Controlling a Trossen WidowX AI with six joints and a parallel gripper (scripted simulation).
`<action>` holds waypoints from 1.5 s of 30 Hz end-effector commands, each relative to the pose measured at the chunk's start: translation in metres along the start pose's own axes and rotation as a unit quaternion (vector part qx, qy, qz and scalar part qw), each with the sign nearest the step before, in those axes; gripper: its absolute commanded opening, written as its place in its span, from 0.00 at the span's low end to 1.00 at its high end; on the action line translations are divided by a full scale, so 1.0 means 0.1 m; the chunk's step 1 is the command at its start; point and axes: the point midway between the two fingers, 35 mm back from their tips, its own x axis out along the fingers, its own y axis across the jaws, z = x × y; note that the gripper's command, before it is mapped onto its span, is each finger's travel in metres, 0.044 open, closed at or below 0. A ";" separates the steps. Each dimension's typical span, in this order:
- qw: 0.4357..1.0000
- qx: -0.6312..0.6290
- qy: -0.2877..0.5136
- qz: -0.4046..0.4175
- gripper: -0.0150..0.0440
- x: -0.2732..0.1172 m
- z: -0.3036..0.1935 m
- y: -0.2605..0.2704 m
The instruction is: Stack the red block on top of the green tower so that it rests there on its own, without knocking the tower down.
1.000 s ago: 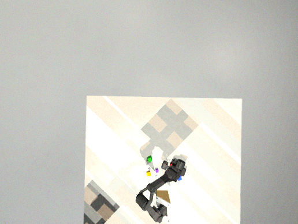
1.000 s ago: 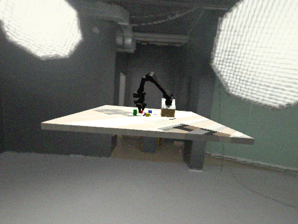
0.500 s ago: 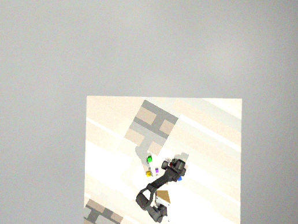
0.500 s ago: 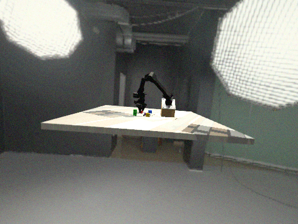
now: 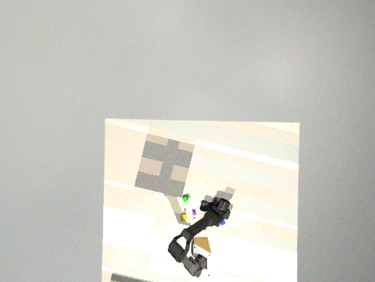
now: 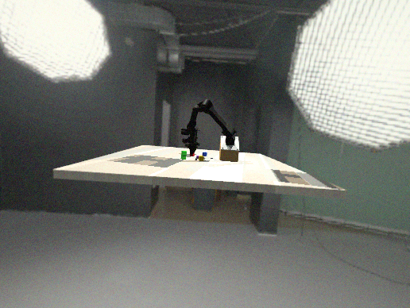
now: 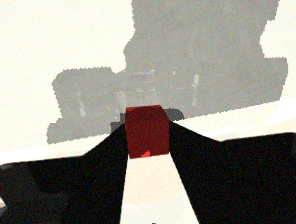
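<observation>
The red block [image 7: 147, 137] [image 6: 193, 155] is between the two black fingertips in the wrist view, with a finger against each side. My gripper [image 7: 145, 126] [image 6: 192, 154] points down at table height and is shut on the red block. The top view shows the arm's wrist hiding the red block. The green tower [image 5: 185, 198] [image 6: 183, 155] stands upright to the left of the gripper in the top and exterior views, apart from it. Whether the red block touches the table cannot be told.
A yellow block [image 5: 184, 216] [image 6: 201, 158] and a small purple block [image 5: 194, 213] [image 6: 197, 157] lie near the green tower. A blue block [image 5: 222, 222] [image 6: 205, 154] lies close by the arm's wrist. The arm's base stands on a brown-sided box [image 5: 202, 243] [image 6: 229, 155].
</observation>
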 end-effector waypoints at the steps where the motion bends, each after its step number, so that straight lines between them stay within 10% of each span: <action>1: 1.000 0.002 -0.001 0.002 0.34 -0.01 0.00 0.00; 27: 1.000 0.002 -0.001 -0.001 0.25 -1.16 0.01 -0.01; 45: 1.000 -0.020 -0.008 -0.022 0.25 -1.19 0.09 0.44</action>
